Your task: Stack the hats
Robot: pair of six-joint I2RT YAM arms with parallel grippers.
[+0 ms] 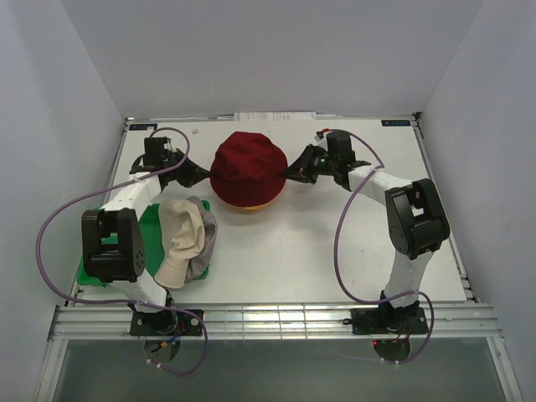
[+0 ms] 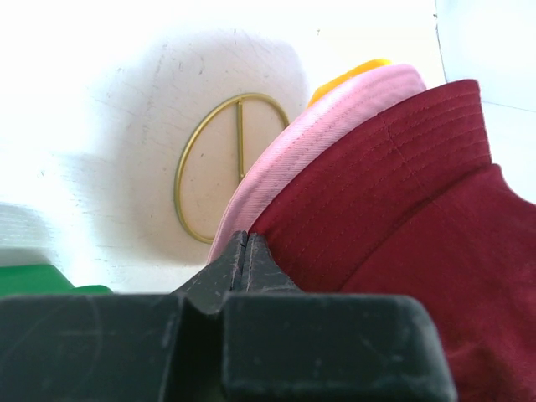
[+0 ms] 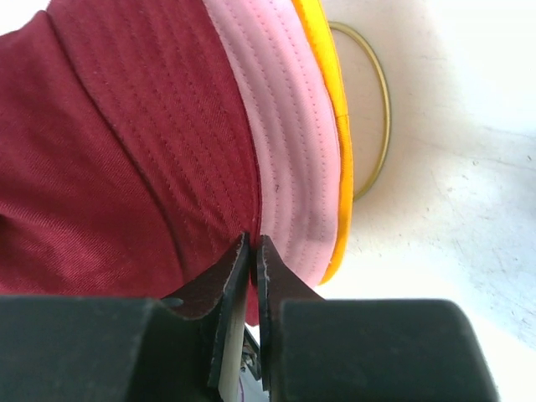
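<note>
A dark red hat [image 1: 245, 167] caps the stack at the table's back middle, over a pink hat [image 2: 322, 134] and a yellow-orange hat [image 3: 330, 84]. My left gripper [image 1: 203, 174] is at the red brim's left edge, its jaws pressed together on that edge [image 2: 244, 239]. Opposite it, my right gripper [image 1: 293, 172] pinches the red brim's right side, and red cloth shows in the thin slit between its jaws [image 3: 254, 239]. A cream-beige hat [image 1: 180, 234] lies on a grey hat [image 1: 206, 244] at the left.
Under the stack stands a gold wire stand [image 2: 239, 138], whose ring also shows beside the yellow brim [image 3: 383, 109]. A green tray [image 1: 144, 221] lies under the cream and grey hats by the left arm. White walls close in the table.
</note>
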